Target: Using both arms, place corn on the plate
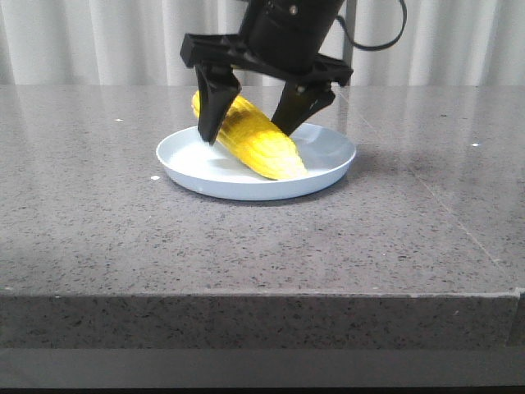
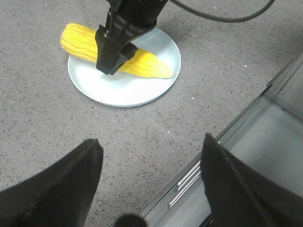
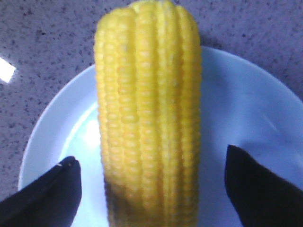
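The yellow corn (image 1: 264, 149) lies across the pale blue plate (image 1: 246, 190) in the middle of the table. Its tapered tip lies inside the plate and its thick end sticks out over the far-left rim. My right gripper (image 1: 246, 135) is open and straddles the corn, with a clear gap on each side. The right wrist view shows the corn (image 3: 147, 109) on the plate (image 3: 246, 109) between the spread right gripper (image 3: 151, 156). My left gripper (image 2: 151, 142) is open and empty, well away from the plate (image 2: 123, 92) and corn (image 2: 75, 40).
The grey speckled stone table has its front edge (image 1: 262, 291) close to the camera. In the left wrist view a grey metal frame (image 2: 265, 137) runs along the table's side under the left gripper. A black cable (image 2: 222, 18) trails from the right arm.
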Motion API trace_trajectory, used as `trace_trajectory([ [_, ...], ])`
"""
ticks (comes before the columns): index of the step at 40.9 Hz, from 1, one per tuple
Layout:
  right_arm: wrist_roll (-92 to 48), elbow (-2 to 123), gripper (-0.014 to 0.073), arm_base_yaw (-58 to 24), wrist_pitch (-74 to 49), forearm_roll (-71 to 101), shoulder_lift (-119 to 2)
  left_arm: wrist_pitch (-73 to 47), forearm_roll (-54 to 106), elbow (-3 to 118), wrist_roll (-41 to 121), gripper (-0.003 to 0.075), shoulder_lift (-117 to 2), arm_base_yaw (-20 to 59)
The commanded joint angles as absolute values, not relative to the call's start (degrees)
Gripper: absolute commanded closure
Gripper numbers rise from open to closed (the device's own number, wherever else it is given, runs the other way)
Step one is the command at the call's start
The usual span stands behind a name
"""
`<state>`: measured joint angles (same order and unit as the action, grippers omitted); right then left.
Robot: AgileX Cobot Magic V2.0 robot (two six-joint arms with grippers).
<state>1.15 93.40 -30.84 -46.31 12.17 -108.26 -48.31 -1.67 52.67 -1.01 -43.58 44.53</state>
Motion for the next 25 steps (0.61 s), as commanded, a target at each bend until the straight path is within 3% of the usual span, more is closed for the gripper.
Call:
trace_trajectory([
  [1, 1.0, 95.8, -0.0051, -30.8, -45.3, 11.3, -100.9, -43.7, -1.6, 54.2, -1.6, 0.0283, -43.5, 45.0],
  [12, -2.5, 91.9, -0.0051, -30.9, -50.0, 8.1, -86.5, -43.7, -1.6, 54.2, -1.6, 0.0283, -43.5, 45.0],
  [25, -4.7, 76.7, -0.0051, -30.9, -50.8, 5.7, -64.9, -43.7, -1.6, 54.2, -1.6, 0.0283, -43.5, 45.0],
])
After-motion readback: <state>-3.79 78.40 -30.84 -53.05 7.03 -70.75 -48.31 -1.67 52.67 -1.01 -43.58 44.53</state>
